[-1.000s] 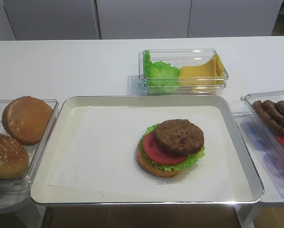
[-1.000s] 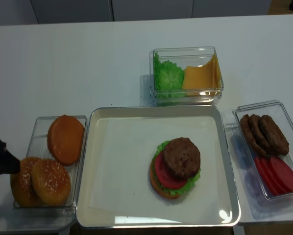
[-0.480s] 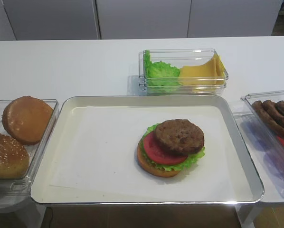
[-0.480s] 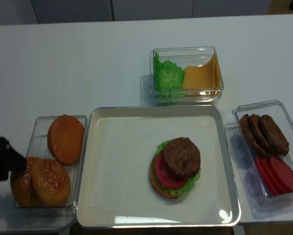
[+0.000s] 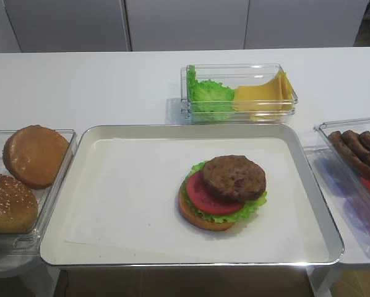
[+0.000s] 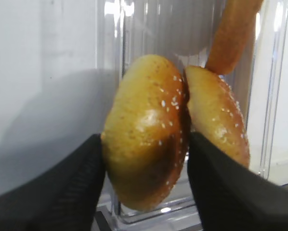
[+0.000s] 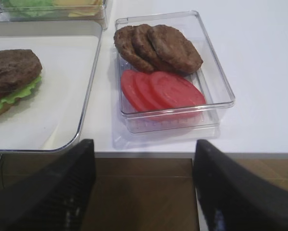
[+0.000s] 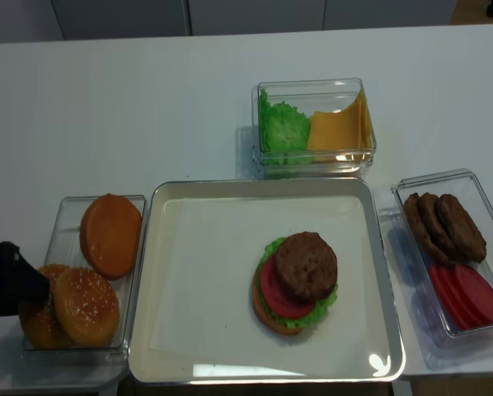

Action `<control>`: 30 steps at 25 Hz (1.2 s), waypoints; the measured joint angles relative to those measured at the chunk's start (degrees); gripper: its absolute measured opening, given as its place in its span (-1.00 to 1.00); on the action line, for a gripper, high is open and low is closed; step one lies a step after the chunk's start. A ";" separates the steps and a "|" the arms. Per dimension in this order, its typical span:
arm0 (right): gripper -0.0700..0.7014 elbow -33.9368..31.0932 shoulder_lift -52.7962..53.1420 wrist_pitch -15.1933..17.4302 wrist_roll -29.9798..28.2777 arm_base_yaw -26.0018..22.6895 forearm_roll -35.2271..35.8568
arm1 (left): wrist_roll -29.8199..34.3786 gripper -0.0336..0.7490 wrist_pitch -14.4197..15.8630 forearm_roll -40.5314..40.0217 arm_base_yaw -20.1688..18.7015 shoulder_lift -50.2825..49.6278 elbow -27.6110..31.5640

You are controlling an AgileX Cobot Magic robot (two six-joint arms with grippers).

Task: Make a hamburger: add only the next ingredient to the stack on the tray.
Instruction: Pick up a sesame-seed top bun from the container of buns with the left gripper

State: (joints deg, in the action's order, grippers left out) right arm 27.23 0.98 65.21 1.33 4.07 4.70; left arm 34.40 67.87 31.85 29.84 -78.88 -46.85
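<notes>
The next ingredient (image 6: 146, 132), a domed bun top with sesame seeds, is found in the clear box (image 8: 65, 216) at the near left, just beside the tray (image 8: 160, 206). A second seeded bun top (image 6: 216, 118) is touching it on one side, and a smooth bun half (image 8: 110, 234) leans farther back in the same box. In the left wrist view the left gripper (image 6: 146, 180) is placed around the first seeded bun, one finger at each side. The jaws stand wide and seem to be at the surface of the bun, but a firm grip cannot be confirmed.

The bun is judged to be light and probably soft, so it may be dented if it is squeezed hard. It should be held at its two rounded edges, across the widest part, with mild pressure only. The neighbouring bun and the wall of the box are close, and they could be dragged or pushed when the bun is lifted.

The stack (image 5: 222, 192) lies on the tray right of the middle, with the patty (image 5: 233, 177) on top and uncovered. The right gripper (image 7: 144, 192) is seen open near the box of patties and tomato slices (image 7: 170, 72), well apart from the stack.
</notes>
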 joint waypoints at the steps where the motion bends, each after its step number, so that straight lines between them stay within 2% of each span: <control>1: 0.46 0.00 0.00 0.00 0.00 0.00 0.00 | 0.00 0.04 0.00 -0.11 0.00 0.00 0.00; 5: 0.46 0.00 0.00 0.00 0.00 0.00 0.00 | 0.00 -0.21 0.00 -0.19 0.00 0.00 0.00; 10: 0.46 0.00 0.00 0.00 0.00 0.00 0.00 | 0.09 -0.39 0.44 0.51 0.00 0.00 -0.11; 19: 0.46 0.00 0.00 0.00 0.00 0.00 0.00 | 0.09 -0.45 1.31 1.00 0.00 0.10 -0.95; 21: 0.46 0.00 0.00 0.00 0.00 0.00 0.00 | 0.09 -0.52 1.42 1.77 0.00 0.53 -1.46; 23: 0.46 0.00 0.00 0.00 0.00 0.00 0.00 | 0.09 -0.64 1.54 2.66 0.00 1.42 -2.48; 30: 0.46 0.00 0.00 0.00 0.00 0.00 0.00 | -0.01 -0.68 1.54 4.64 0.00 4.60 -8.12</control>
State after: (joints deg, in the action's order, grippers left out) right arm 27.23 0.98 65.21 1.33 4.07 4.70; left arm 34.39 69.41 36.49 29.84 -74.28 -54.97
